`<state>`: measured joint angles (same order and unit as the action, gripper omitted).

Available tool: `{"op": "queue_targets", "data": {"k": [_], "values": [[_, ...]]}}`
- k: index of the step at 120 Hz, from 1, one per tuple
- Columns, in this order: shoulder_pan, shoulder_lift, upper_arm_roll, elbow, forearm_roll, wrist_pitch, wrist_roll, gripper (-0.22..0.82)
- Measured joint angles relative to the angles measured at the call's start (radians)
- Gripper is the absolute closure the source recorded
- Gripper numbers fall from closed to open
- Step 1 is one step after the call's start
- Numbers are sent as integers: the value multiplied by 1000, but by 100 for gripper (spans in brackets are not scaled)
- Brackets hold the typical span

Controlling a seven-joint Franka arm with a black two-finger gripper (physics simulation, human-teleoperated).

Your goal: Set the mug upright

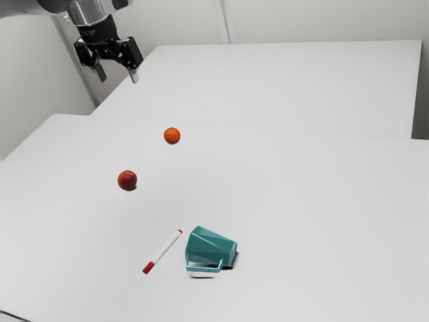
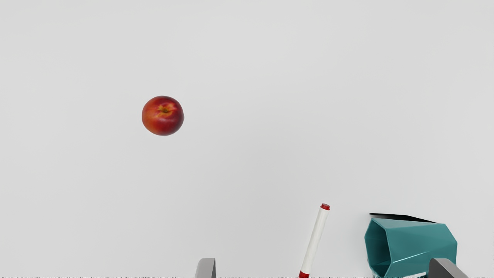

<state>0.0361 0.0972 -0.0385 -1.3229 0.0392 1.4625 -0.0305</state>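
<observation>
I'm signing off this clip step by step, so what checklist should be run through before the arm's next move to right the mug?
1. Hand open and holding nothing: ok, fingers apart with nothing between them.
2. Hand lined up at the mug: not ok, it hangs raised, well away from it.
3. Mug standing upright: not ok, it lies on its side, mouth toward the marker.
4. Marker apart from the mug: ok, bare table shows between them.
5. Red fruit and orange away from the mug: ok.
6. Mug empty inside: cannot tell, its depth is dark.
</observation>
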Motion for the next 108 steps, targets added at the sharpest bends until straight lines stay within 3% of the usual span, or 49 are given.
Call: {"op": "queue_targets", "data": {"k": [16, 28, 49, 73, 108], "values": [[1, -21, 6, -31, -10, 0, -1, 0], [-79, -20, 95, -72, -58, 16, -3, 0], [-103, -69, 164, -399, -295, 151, 24, 0], [-106, -88, 232, -732, -676, 351, 166, 0], [-48, -90, 268, -971, -1004, 460, 483, 0]]}}
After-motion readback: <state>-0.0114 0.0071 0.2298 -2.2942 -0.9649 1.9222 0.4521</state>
